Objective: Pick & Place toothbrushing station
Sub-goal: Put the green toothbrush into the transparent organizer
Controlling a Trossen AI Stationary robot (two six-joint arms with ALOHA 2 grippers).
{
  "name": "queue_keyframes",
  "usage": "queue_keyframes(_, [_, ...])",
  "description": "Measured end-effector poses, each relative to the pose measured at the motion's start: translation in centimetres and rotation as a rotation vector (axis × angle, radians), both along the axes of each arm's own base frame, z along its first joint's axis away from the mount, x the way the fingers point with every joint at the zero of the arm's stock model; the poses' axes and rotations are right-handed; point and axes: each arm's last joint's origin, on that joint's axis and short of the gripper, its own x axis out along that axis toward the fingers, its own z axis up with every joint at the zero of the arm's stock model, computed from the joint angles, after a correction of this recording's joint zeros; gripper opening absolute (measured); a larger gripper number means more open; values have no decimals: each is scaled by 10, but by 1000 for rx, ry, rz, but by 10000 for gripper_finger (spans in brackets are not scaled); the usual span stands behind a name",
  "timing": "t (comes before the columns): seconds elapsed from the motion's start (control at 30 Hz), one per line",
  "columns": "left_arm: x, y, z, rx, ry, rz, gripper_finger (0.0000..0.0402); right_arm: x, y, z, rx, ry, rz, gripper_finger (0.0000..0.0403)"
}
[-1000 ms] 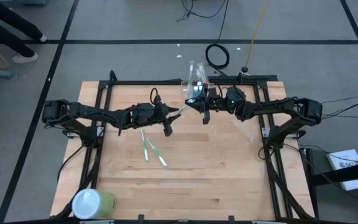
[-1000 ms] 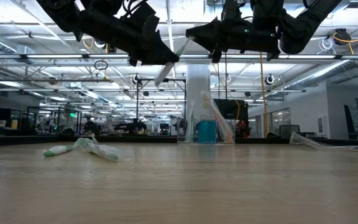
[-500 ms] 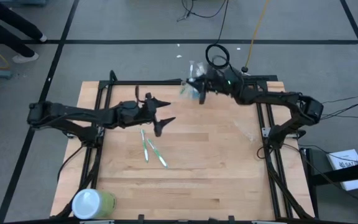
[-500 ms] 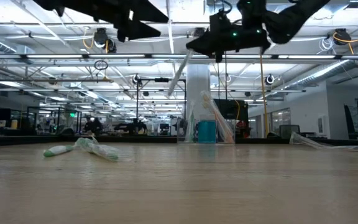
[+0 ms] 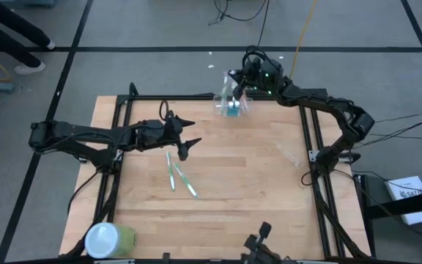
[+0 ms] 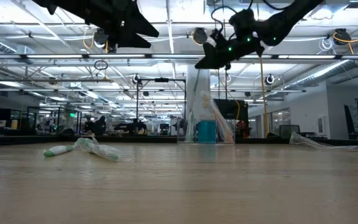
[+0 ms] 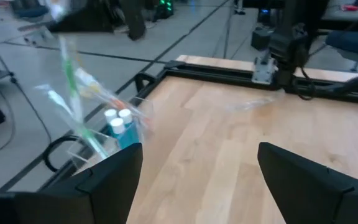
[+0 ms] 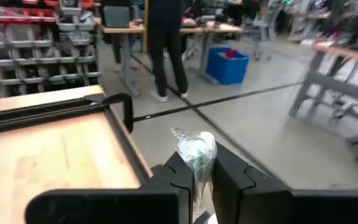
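Observation:
The toothbrushing station, a small clear holder (image 5: pixel 231 107) with brushes standing in it, sits at the table's far edge; it also shows in the low view (image 6: pixel 207 130) and the left wrist view (image 7: pixel 114 127). My right gripper (image 5: pixel 237 88) hovers over it, shut on a wrapped toothbrush (image 8: pixel 194 149). My left gripper (image 5: pixel 187 141) hangs open with nothing in it above mid-table, its fingers wide apart (image 7: pixel 197 180). Two green-and-white toothbrushes (image 5: pixel 178 177) lie flat on the wood nearer the front. My right gripper pinches the wrapped toothbrush between its two fingers (image 8: pixel 229 177). The brush's clear-wrapped end (image 8: pixel 196 144) sticks out just past the fingertips. The fingers point about level, toward the left. The brush is lifted clear of the table; the rest of it is hidden behind the fingers.
A big green cylinder with a white lid (image 5: pixel 108 239) stands at the near left corner. A clear wrapper (image 5: pixel 291 152) lies at the right side. Black frame rails (image 5: pixel 123 132) run along the table's left, far and right edges. A person's legs (image 8: pixel 166 50) show beyond the table.
The two grippers met above the far middle of the table with a toothbrush between them. My left gripper opened, let go and drew back up toward the left. My right gripper carried the brush toward the far edge, turning level, until it was above the holder.

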Motion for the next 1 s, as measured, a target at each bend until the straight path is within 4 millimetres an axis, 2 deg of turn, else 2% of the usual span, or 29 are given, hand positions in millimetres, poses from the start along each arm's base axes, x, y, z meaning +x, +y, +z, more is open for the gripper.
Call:
queue_keyframes(0.2, [-3, 1, 4, 11, -20, 18, 312, 8, -11, -25, 71, 21, 43, 19])
queue_keyframes(0.63, [-4, 3, 2, 24, 6, 84, 306, 27, -9, -62, 164, 89, 74, 21])
queue_keyframes(1.0, [-4, 3, 1, 14, 4, 89, 307, 32, -5, -64, 116, 115, 99, 22])
